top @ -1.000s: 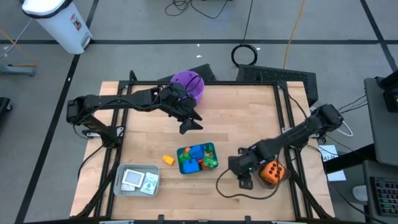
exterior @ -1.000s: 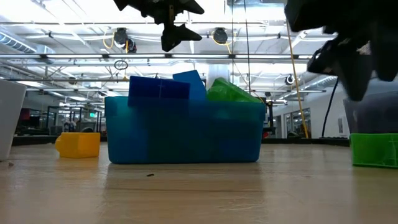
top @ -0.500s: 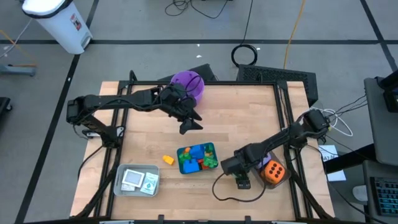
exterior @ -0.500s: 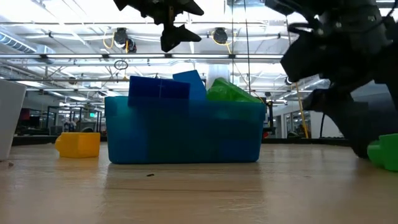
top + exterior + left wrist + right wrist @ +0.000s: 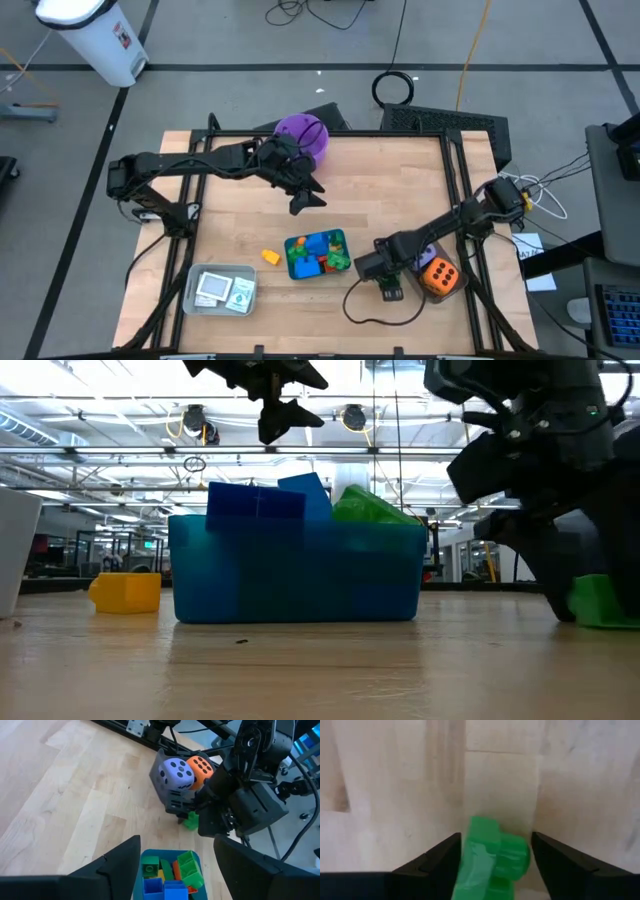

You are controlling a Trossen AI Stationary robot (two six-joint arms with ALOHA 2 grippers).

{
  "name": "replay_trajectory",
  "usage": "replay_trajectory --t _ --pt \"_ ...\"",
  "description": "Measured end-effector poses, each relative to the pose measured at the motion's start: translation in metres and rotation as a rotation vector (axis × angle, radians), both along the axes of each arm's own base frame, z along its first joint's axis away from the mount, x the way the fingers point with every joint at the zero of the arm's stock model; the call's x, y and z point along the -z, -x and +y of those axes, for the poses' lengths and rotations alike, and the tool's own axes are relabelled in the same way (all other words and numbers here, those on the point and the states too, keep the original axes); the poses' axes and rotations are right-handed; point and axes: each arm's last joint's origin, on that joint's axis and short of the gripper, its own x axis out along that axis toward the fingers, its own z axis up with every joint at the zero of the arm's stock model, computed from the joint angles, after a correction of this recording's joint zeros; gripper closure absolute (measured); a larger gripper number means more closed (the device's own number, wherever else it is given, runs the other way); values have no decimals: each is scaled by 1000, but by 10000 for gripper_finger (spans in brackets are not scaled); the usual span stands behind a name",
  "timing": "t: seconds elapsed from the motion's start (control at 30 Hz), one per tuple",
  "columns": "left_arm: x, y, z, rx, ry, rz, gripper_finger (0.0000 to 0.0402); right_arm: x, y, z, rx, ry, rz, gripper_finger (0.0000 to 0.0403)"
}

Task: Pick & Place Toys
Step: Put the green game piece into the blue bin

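Now the right gripper (image 5: 389,290) has been lowered to the bench (image 5: 400,190) just left of the orange die, just right of the teal tray (image 5: 317,254). Its fingers are spread apart, and a green brick (image 5: 492,862) lies on the wood between them, not yet clenched. A pick of that brick is judged to be imminent, with the tray of bricks close by as the likely drop. A purple die (image 5: 175,771) sits beside the orange one in a grey holder. The left gripper (image 5: 304,198) is held unchanged, open and empty, above the bench's middle. A yellow brick (image 5: 270,257) lies loose left of the tray.
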Motion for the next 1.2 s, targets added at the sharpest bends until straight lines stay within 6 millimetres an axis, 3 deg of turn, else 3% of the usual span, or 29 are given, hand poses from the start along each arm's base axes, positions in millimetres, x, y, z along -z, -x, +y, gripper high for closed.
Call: replay_trajectory --t 0.2,0.43,0.63,0.8,0.9,1.03,1.2 --pt "0 0 0 0 0 0 150 0 -2 -6 16 -3 0 241" --pt "0 0 0 -5 9 1 140 -13 -4 -15 46 -51 -33 242" --pt "-1 0 0 17 28 -6 150 -59 0 -35 144 -132 -208 242" --pt "-7 6 5 63 86 -33 161 -109 1 -57 243 -203 -509 242" --pt "-13 9 6 60 103 -55 163 -127 -2 -73 334 -193 -659 242" --pt "-24 14 7 62 95 -111 158 -131 -14 -95 430 -188 -750 242" --pt "-45 26 3 76 73 -212 158 -110 -36 -106 488 -196 -744 242"
